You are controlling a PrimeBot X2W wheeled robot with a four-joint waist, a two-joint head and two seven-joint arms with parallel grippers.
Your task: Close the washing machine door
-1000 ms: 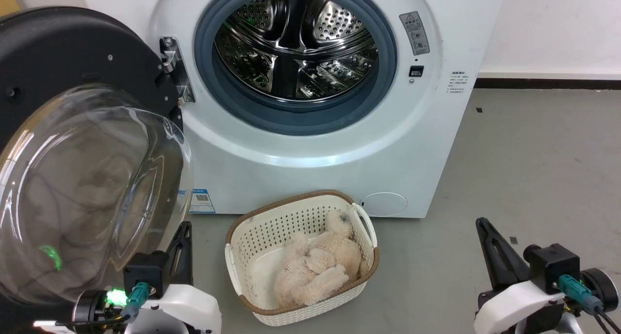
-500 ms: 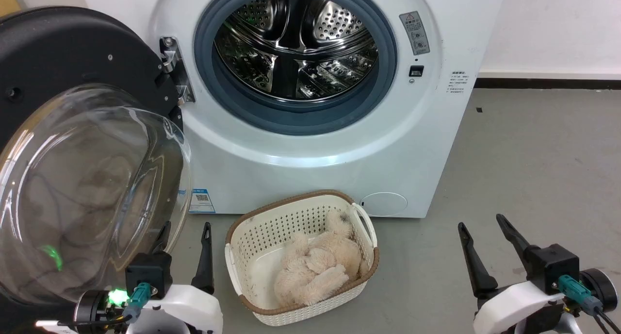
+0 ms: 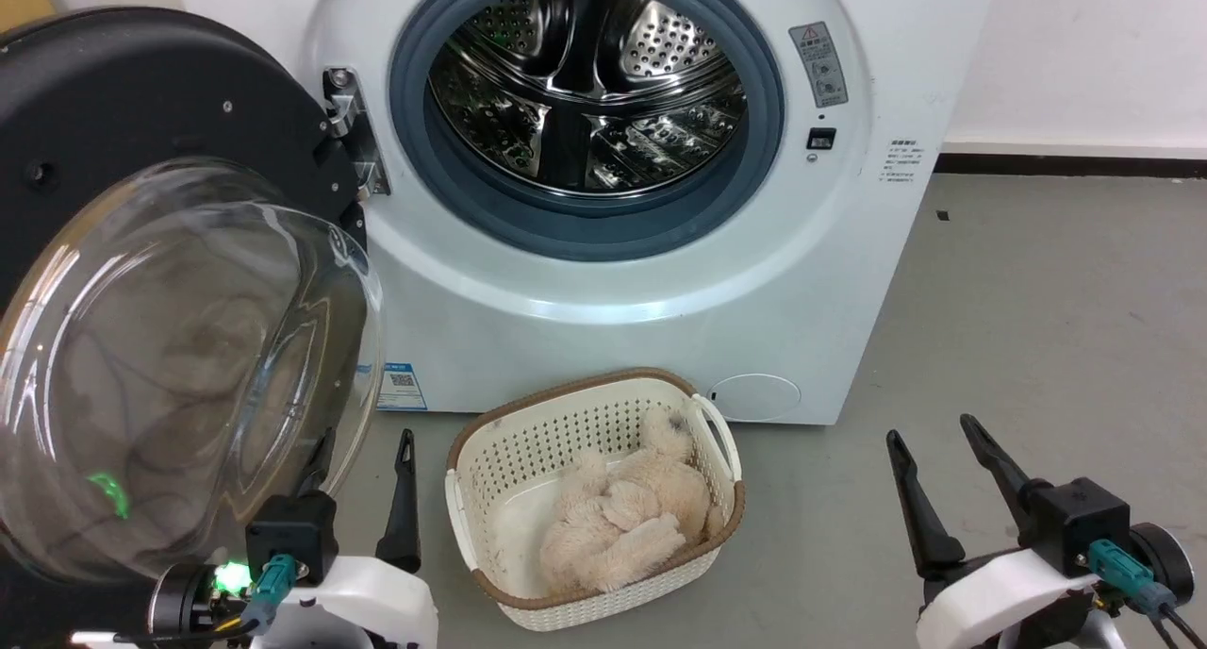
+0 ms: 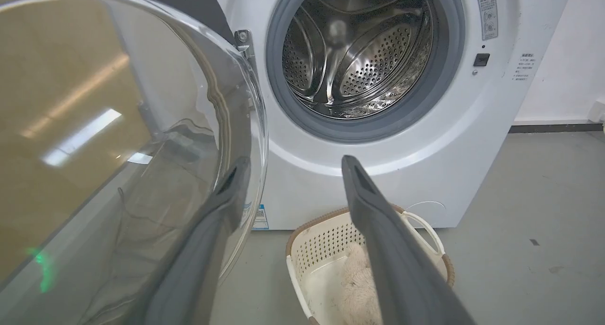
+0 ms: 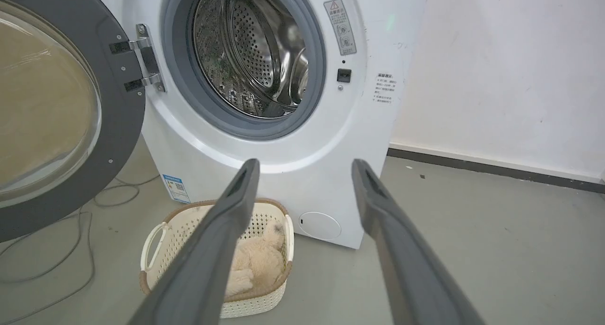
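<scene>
The washing machine door (image 3: 141, 111) stands swung wide open at the left, black rim around a bulging clear glass bowl (image 3: 179, 366), held by a metal hinge (image 3: 354, 125). The door (image 5: 52, 122) also appears at the left of the right wrist view, and its glass (image 4: 118, 141) fills the left of the left wrist view. My left gripper (image 3: 368, 446) is open at the lower left, just below the glass bowl, one finger behind the glass edge. My right gripper (image 3: 929, 432) is open at the lower right, far from the door, over bare floor.
The white washing machine (image 3: 603, 291) shows its steel drum (image 3: 585, 83) inside a grey rubber ring. A cream basket (image 3: 490, 441) holding a beige plush toy (image 3: 622, 517) sits on the grey floor before the machine, between my grippers. Cables (image 5: 71, 249) lie under the door.
Both grippers were shut one second ago and have opened. The head camera has shifted slightly, moving the whole scene a little to the right.
</scene>
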